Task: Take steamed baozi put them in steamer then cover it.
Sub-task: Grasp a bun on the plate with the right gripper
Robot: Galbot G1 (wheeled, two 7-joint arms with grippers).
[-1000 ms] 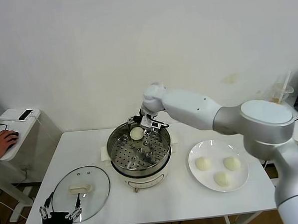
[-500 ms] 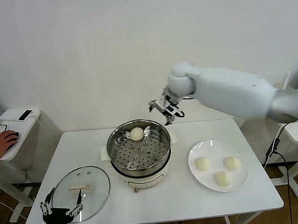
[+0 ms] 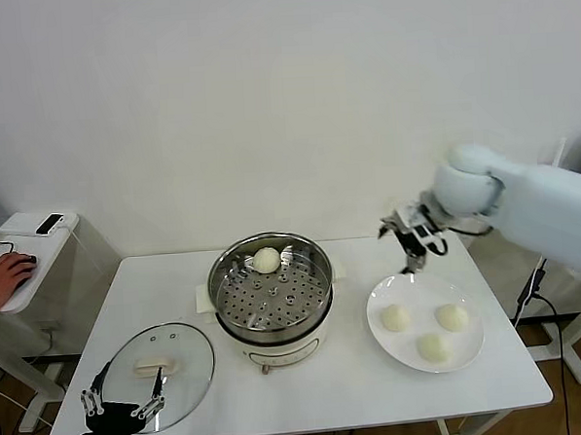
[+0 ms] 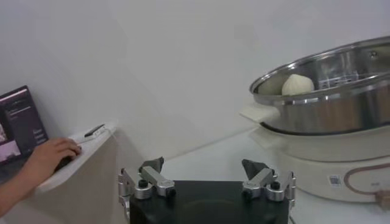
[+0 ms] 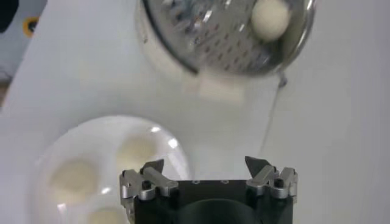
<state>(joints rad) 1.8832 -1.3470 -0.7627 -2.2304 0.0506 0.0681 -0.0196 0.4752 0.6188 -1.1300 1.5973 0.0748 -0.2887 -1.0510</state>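
Head view: one smooth cream baozi (image 3: 266, 260) sits on the steamer's (image 3: 271, 287) perforated steel tray — three wait on the white plate (image 3: 426, 321). The right gripper (image 3: 410, 239) hangs above the plate's far edge, wide open and empty. The glass cover (image 3: 158, 363) lies aside on the table, beside the left gripper (image 3: 115, 408).

Left wrist view: left jaws spread, holding nothing.

Right wrist view: empty spread jaws over the plate — cover not yet on.
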